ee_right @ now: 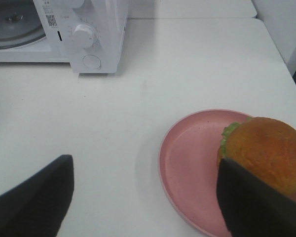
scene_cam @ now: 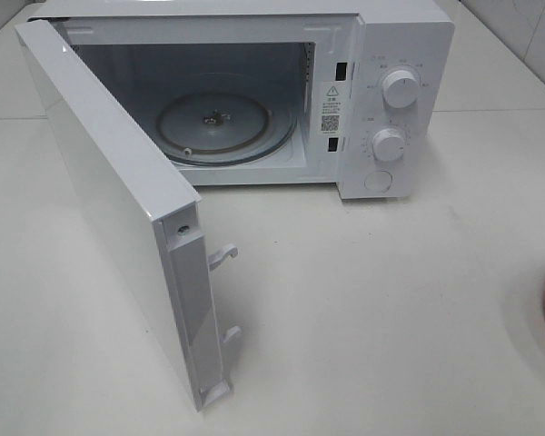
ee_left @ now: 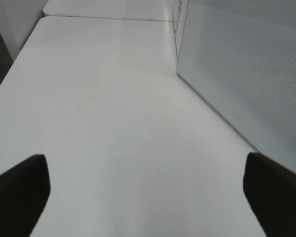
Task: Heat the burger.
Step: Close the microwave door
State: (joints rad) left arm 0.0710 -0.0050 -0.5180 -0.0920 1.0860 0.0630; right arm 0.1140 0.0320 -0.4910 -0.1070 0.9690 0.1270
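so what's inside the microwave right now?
Only the glass turntable inside the open microwave; no food. The burger sits on the pink plate outside. The door hides the cavity's left wall.

A white microwave (scene_cam: 254,91) sits toward the far edge of the white counter (scene_cam: 391,318), its door (scene_cam: 118,209) swung wide open toward the near left corner (two latch hooks show on its free edge). Inside lies a glass turntable (scene_cam: 215,127); two dials (scene_cam: 400,88) sit on the panel. A pink plate (ee_right: 192,163) rests at the counter's right edge.
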